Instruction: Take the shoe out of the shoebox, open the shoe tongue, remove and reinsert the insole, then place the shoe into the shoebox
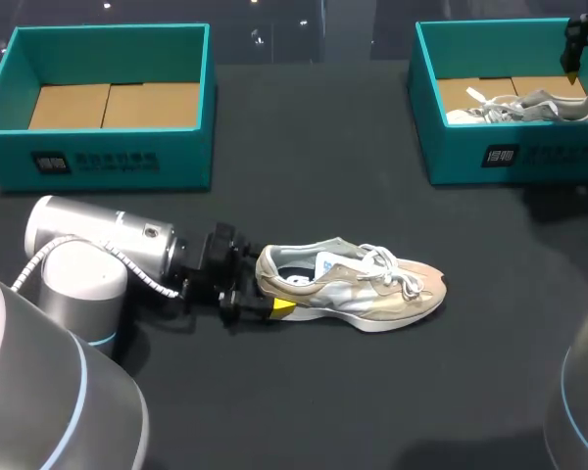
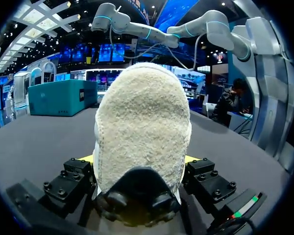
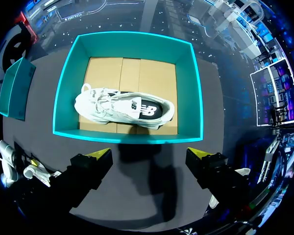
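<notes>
The beige shoe (image 1: pixel 358 284) lies on the table (image 1: pixel 304 392). The left tool (image 1: pixel 265 282) is closed on its heel from both sides. The right tool (image 3: pixel 149 161) hangs spread wide and empty above the right shoebox (image 3: pixel 137 138). The shoe is judged light, with a soft upper. The stiffer heel likely offers the firmest hold.

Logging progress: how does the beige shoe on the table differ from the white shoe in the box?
The beige shoe lies on the table; the white shoe lies inside the right shoebox. The left end effector clamps the beige shoe's heel; nothing touches the white shoe. Both are laced trainers.
</notes>
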Tool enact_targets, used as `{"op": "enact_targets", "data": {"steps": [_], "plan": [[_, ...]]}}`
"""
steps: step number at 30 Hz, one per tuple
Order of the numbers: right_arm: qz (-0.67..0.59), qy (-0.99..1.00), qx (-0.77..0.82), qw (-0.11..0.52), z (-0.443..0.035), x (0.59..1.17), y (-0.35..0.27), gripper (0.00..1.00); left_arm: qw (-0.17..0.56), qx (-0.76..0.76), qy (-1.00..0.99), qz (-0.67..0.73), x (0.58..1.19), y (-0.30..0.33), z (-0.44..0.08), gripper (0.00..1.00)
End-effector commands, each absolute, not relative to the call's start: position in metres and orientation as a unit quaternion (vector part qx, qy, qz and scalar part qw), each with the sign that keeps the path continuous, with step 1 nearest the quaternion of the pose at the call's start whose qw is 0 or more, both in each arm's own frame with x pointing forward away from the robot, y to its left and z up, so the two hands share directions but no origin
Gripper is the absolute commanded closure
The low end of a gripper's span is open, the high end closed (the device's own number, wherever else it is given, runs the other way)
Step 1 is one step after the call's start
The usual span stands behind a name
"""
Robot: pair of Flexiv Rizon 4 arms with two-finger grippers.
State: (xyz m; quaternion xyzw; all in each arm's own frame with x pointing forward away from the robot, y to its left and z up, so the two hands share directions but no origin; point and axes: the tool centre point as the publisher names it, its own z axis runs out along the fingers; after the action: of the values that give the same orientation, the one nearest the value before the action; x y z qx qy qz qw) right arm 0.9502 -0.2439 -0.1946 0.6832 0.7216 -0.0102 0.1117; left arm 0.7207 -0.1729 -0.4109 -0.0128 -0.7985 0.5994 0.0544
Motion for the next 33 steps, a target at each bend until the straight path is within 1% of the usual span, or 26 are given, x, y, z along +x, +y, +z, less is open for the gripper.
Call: {"op": "enact_targets", "data": {"steps": [1, 28, 33], "plan": [[-0.01, 0.721, 0.683, 0.113, -0.194, 0.949, -0.244, 0.0, 0.054, -0.011, -0.798, 0.6, 0.718, -0.176, -0.416, 1.0], [-0.01, 0.721, 0.683, 0.113, -0.194, 0.949, -0.244, 0.0, 0.054, -0.011, -0.798, 0.6, 0.718, -0.176, -0.416, 1.0], [-0.007, 0.706, 0.699, 0.112, -0.184, 0.928, -0.222, 0.0, 0.054, -0.011, -0.798, 0.6, 0.718, -0.176, -0.416, 1.0]]}}
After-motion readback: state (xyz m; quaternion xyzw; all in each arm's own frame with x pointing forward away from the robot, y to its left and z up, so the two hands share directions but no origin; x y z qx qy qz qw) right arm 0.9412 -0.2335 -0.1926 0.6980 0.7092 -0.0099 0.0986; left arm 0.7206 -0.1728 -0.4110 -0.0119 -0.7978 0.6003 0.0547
